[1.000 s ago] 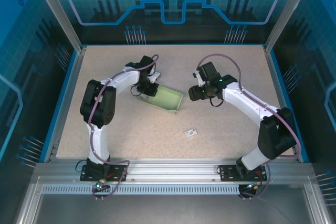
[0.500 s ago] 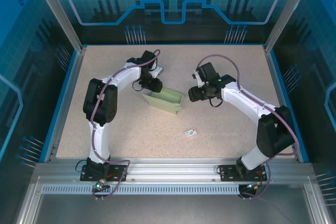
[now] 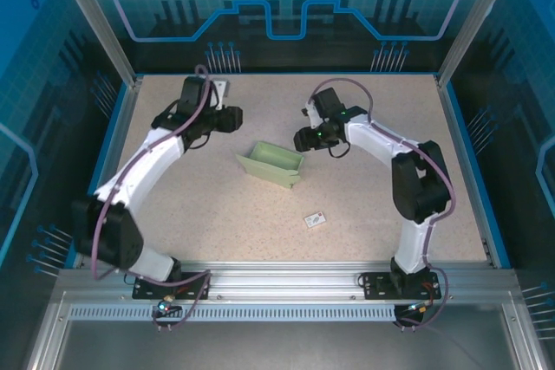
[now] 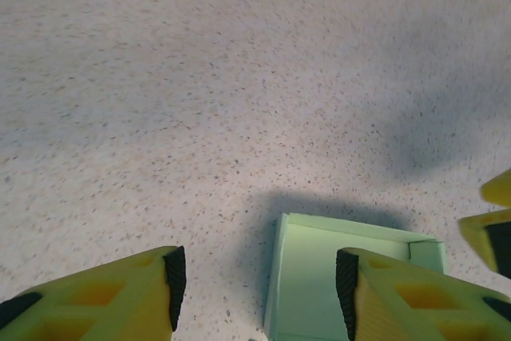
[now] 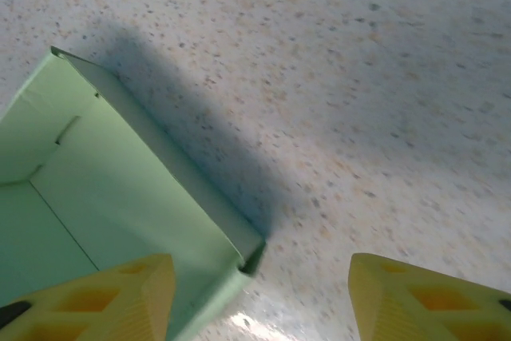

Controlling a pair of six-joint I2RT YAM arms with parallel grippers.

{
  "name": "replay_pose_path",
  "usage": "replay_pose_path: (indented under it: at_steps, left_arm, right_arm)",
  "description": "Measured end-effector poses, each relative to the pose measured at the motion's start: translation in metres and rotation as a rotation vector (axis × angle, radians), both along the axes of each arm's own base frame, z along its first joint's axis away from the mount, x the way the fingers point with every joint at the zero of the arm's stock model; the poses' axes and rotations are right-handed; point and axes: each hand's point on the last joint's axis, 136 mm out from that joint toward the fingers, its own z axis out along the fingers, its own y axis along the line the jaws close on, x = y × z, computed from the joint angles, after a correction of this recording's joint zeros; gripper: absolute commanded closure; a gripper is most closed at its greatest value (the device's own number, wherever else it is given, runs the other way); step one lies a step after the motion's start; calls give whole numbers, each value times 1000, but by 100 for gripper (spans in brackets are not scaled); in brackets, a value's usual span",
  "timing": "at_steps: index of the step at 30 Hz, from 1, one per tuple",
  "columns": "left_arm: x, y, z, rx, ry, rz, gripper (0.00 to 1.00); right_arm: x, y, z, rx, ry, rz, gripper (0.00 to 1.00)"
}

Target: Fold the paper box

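The paper box is a pale mint-green open tray with raised walls, resting mid-table between the arms. My left gripper hovers up and to its left, open and empty; in the left wrist view the paper box lies below, behind my right fingertip. My right gripper stands open just off the tray's upper right corner; in the right wrist view the paper box fills the lower left, its corner between my spread fingertips. Neither gripper touches it.
A tiny white tag with dark marks lies on the speckled table in front of the tray. Blue rails and aluminium posts ring the table.
My left arm has swung away to the upper left, letting go of the box. My right gripper has moved up and left toward the box's far corner. The box stays put.
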Motion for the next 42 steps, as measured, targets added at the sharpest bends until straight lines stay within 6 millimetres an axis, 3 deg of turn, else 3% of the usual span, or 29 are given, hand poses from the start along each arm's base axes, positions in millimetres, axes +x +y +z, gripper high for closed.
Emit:
replay_pose_path:
  at_steps: [2,8,15,19,23,30,37,42]
  left_arm:
    - [-15,7,-6,-22,-5,40,45]
    - [-62,25,-52,-57,82,133,45]
    - [-93,32,-89,-89,162,184,46]
    - [-100,24,-113,-116,224,177,46]
    - [-95,7,-129,-158,264,149,46]
    - [-74,-10,-147,-232,276,137,47]
    - [-49,-22,-151,-259,274,121,47]
    - [-22,-34,-144,-284,247,100,47]
  right_arm:
    - [5,9,-7,17,17,16,38]
    - [12,37,-28,51,64,81,38]
    - [-7,47,-39,85,137,125,38]
    - [-28,46,-49,115,200,139,38]
    - [-52,41,-54,150,255,133,38]
    - [-75,43,-40,250,266,112,37]
    - [-81,38,-33,278,248,76,36]
    - [-75,17,-20,238,181,18,36]
